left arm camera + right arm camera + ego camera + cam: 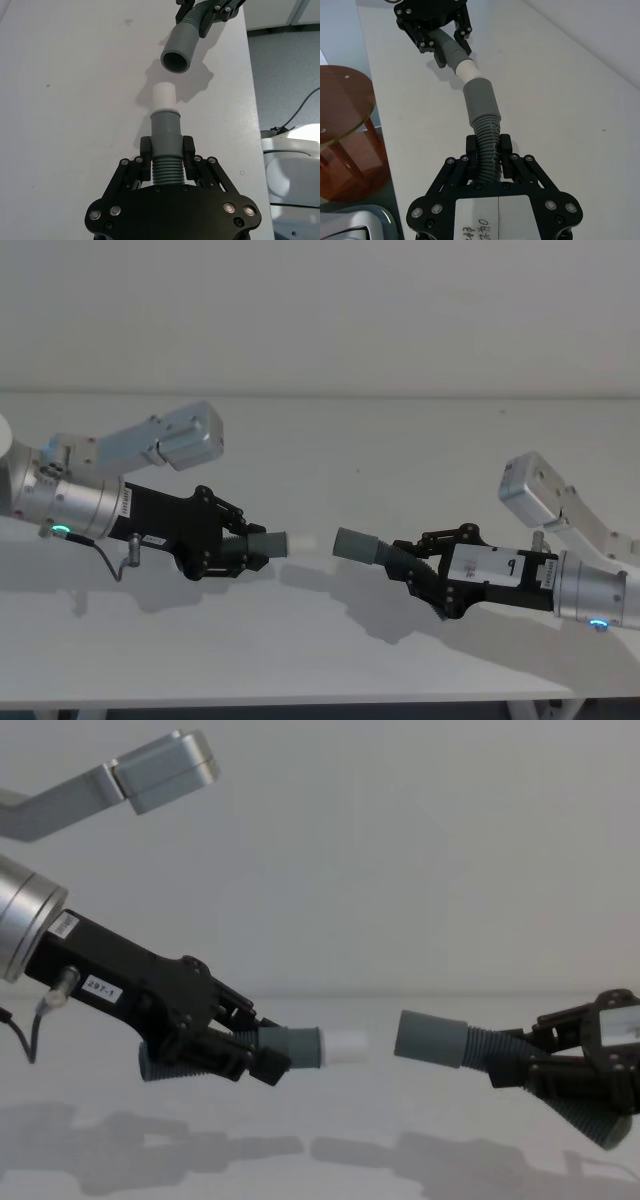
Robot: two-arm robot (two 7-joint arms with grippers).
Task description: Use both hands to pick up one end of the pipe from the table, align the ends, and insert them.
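Note:
Both pipe pieces hang in the air above the white table (pixel 320 640), end to end with a short gap between them. My left gripper (pixel 232 550) is shut on the ribbed part of the left pipe piece (pixel 165 150), whose grey cuff carries a white spigot tip (pixel 163 96) pointing right. My right gripper (pixel 425 575) is shut on the ribbed part of the right pipe piece (pixel 485 130); its open grey cuff (pixel 430 1038) faces the spigot. In the chest view the spigot tip (pixel 344 1045) and the cuff sit at nearly the same height, apart.
The table's edge (pixel 252 100) runs close beside the pipes in the left wrist view, with floor beyond. A round brown stool (pixel 342 107) stands off that same edge. A pale wall (pixel 320 310) rises behind.

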